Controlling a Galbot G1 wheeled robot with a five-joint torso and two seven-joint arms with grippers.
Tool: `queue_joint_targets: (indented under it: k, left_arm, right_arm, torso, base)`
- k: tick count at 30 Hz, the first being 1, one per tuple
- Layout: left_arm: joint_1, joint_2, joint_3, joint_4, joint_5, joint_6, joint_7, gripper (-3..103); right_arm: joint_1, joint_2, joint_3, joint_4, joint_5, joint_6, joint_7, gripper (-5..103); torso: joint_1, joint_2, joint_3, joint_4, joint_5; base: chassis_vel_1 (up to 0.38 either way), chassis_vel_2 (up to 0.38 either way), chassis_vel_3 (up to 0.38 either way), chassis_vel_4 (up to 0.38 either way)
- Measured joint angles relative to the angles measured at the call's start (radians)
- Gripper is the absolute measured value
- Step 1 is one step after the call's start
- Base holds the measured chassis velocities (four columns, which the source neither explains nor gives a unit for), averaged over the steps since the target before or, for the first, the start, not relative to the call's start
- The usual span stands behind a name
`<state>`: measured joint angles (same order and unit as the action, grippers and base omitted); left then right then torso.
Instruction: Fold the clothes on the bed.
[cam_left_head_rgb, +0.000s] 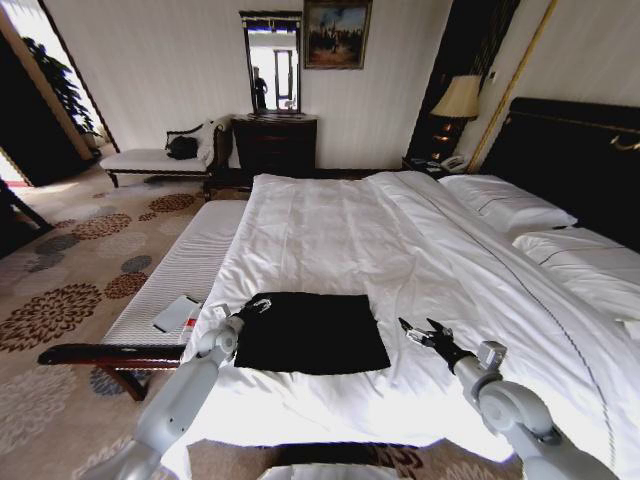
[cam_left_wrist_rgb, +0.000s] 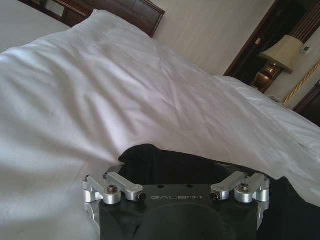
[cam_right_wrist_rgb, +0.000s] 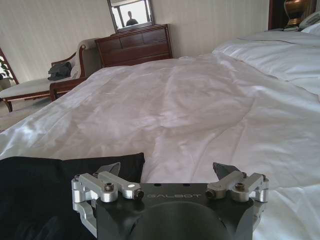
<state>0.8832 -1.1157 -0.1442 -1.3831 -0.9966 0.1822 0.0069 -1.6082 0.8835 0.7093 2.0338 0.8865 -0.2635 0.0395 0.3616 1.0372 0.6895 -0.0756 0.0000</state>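
The clothes are one black T-shirt (cam_left_head_rgb: 310, 335) lying flat as a neat rectangle on the near part of the white bed (cam_left_head_rgb: 330, 230). My left gripper (cam_left_head_rgb: 258, 305) rests at the shirt's far left corner, jaws spread, with the black fabric (cam_left_wrist_rgb: 165, 165) right in front of it on the duvet (cam_left_wrist_rgb: 125, 90). My right gripper (cam_left_head_rgb: 420, 328) hovers open over bare sheet just right of the shirt. In the right wrist view its gripper (cam_right_wrist_rgb: 167, 167) holds nothing, and the shirt's edge (cam_right_wrist_rgb: 40, 185) lies beside one finger on the duvet (cam_right_wrist_rgb: 175, 100).
A white-cushioned bench (cam_left_head_rgb: 180, 270) runs along the bed's left side with a grey flat slab (cam_left_head_rgb: 177, 313) on it. Pillows (cam_left_head_rgb: 510, 205) lie at the right by the dark headboard. A dresser (cam_left_head_rgb: 275, 140), chaise (cam_left_head_rgb: 150, 155) and lamp (cam_left_head_rgb: 458, 98) stand at the back.
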Motion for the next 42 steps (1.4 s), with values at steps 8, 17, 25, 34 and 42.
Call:
queue_joint_targets:
  k: [8, 17, 25, 34, 42]
  left_arm:
    - [0.019, -0.004, -0.014, 0.008, 0.011, -0.018, 0.0, 76]
    - [0.019, 0.0, -0.012, 0.0, 0.011, -0.019, 0.0, 43]
    - [0.04, 0.023, -0.016, -0.042, 0.004, -0.019, 0.0, 16]
    - [0.046, 0.05, -0.009, -0.061, -0.004, -0.019, 0.0, 3]
    - [0.034, 0.057, 0.0, -0.055, -0.013, -0.019, 0.0, 3]
  right_arm:
    - [0.008, -0.009, -0.001, -0.003, 0.016, -0.006, 0.01, 100]
    - [0.049, -0.024, -0.024, -0.031, 0.078, -0.027, 0.037, 100]
    - [0.228, -0.07, -0.118, -0.11, 0.355, -0.121, 0.106, 100]
    - [0.59, -0.08, -0.316, -0.332, 0.588, -0.292, 0.097, 100]
    - [0.812, -0.04, -0.506, -0.558, 0.542, -0.315, 0.037, 100]
  torso:
    - [0.0, 0.0, 0.0, 0.0002, 0.0]
    - [0.0, 0.0, 0.0, -0.0002, 0.0]
    - [0.0, 0.0, 0.0, -0.0001, 0.0]
    - [0.0, 0.0, 0.0, 0.0002, -0.0003]
    - [0.0, 0.0, 0.0, 0.0, 0.0]
  base:
    - [0.0, 0.0, 0.0, 0.0]
    - [0.0, 0.0, 0.0, 0.0]
    - [0.0, 0.0, 0.0, 0.0]
    - [0.0, 0.0, 0.0, 0.0]
    - [0.0, 0.0, 0.0, 0.0]
